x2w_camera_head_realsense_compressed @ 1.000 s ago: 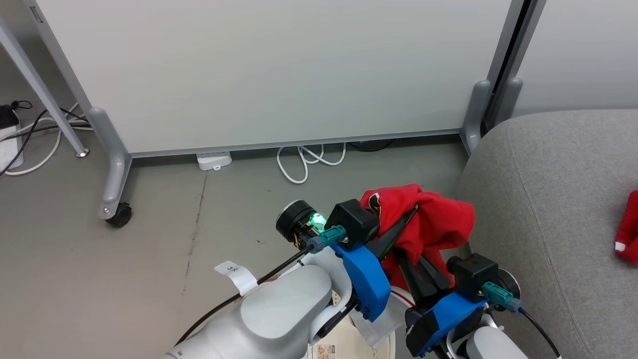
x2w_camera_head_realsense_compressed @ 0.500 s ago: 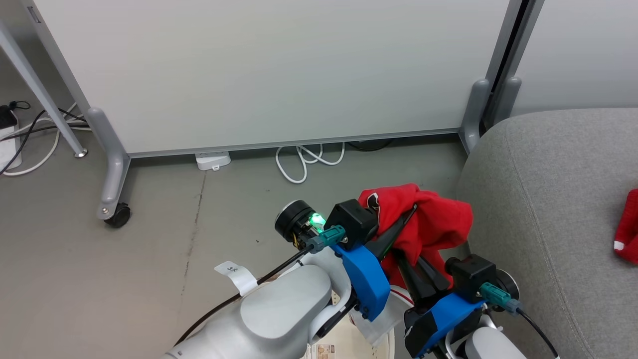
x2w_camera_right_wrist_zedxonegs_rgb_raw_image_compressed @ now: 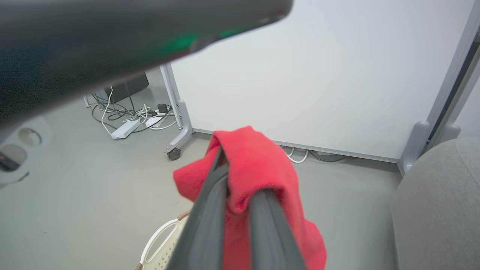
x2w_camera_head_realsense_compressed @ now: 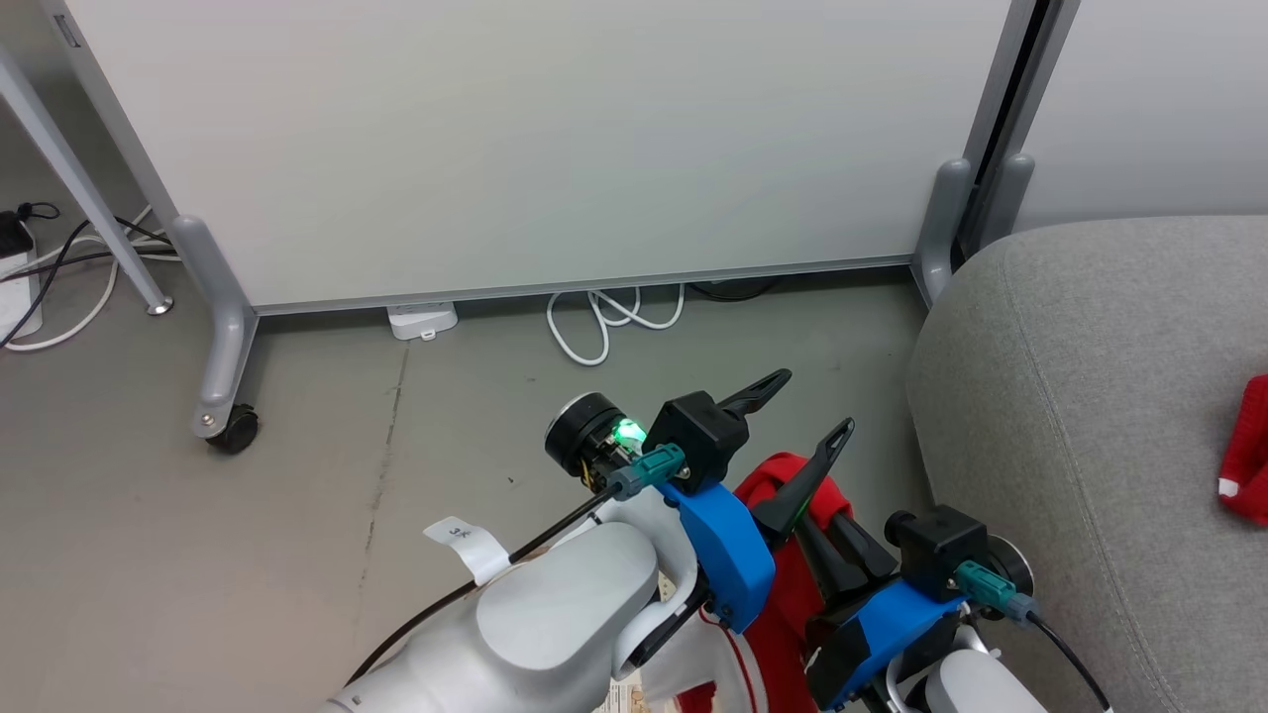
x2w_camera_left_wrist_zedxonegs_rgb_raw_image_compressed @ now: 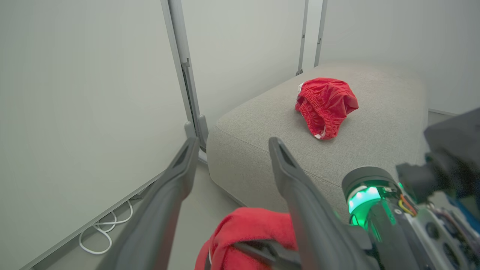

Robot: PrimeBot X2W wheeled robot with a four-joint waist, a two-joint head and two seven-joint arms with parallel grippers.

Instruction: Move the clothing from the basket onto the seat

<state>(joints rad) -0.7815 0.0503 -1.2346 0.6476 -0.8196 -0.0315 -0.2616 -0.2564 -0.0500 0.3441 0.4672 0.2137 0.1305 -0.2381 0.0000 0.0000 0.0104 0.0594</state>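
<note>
The left gripper springs wide and empty, so the clothing now hangs from the pinching right gripper alone, beside the seat.

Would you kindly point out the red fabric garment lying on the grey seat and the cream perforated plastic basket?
Red fabric garment [x2w_camera_left_wrist_zedxonegs_rgb_raw_image_compressed: 325,103]: left wrist view, crumpled middle.
Cream perforated plastic basket [x2w_camera_right_wrist_zedxonegs_rgb_raw_image_compressed: 167,250]: right wrist view, wall beside handle slot.
</note>
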